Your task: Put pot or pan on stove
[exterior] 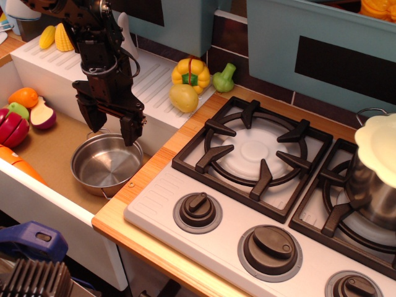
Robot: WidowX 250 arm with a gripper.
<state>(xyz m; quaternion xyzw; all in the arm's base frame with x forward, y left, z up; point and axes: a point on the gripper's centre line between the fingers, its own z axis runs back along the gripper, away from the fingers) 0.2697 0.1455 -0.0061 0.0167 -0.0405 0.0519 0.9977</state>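
The small shallow steel pot sits in the sink basin at the left, upright, with a thin wire handle showing at its near rim. My gripper hangs right over the pot's far rim with its two black fingers spread apart and nothing between them. The stove lies to the right on the wooden counter, with a light grey top, black grates and dark knobs. Its left burner is bare.
A taller steel pot with a cream lid stands on the right burner. Toy vegetables lie on the drainboard behind the sink, and toy fruit pieces in the sink's left end. A blue object sits at bottom left.
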